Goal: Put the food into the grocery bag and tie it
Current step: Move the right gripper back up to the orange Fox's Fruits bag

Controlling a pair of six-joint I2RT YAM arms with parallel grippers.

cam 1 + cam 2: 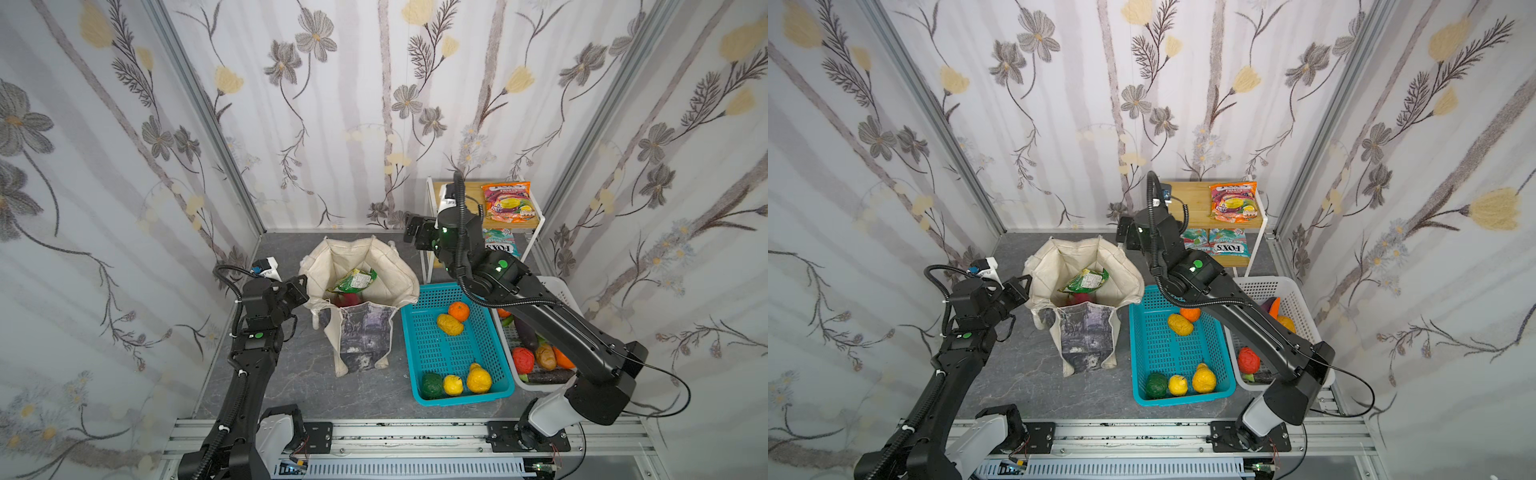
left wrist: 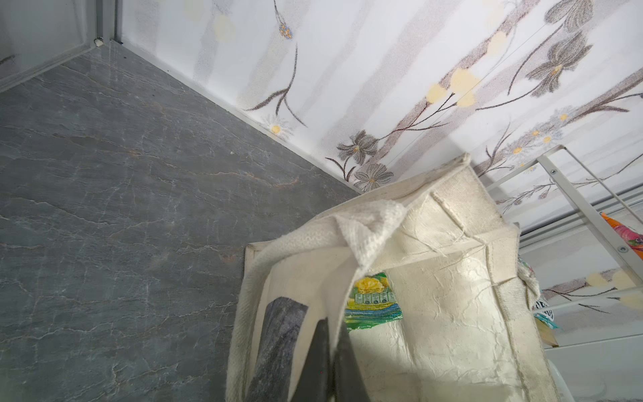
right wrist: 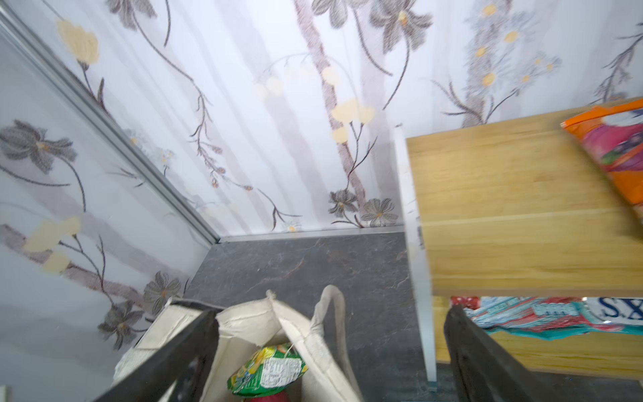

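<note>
Left tool (image 1: 302,287): closed on the left rim of the grocery bag (image 1: 388,266); in the left wrist view its two dark fingers (image 2: 318,362) pinch the cream wall between them, one outside, one inside
Right tool (image 1: 409,232): jaws wide apart with nothing between them; it hangs above the bag's far right corner, beside the shelf rack (image 1: 430,249); in the right wrist view the spread fingers (image 3: 167,355) frame the bag's mouth
Grocery bag: stands upright on the grey tabletop (image 1: 291,374), mouth open, left of the teal basket (image 1: 440,353) and touching its far left corner; the dark printed panel (image 1: 365,336) faces the camera head; one loop handle (image 3: 330,306) stands up at the far rim
Food in the bag: a green snack packet (image 1: 353,280) lies tilted on top; a pink-red piece (image 1: 347,300) shows under it
Food in the teal basket: an orange fruit (image 1: 458,311) and a yellow oblong one (image 1: 450,325) at the far end; a dark green one (image 1: 432,384), a lemon (image 1: 453,384) and a yellow pear (image 1: 478,378) in a row at the near end
White basket (image 1: 557,291): right of the teal one, partly hidden by the right arm; red, purple, brown and orange pieces show inside
Shelf rack: an orange packet (image 1: 509,203) on the wooden top; teal packets (image 1: 498,245) on the lower shelf
</note>
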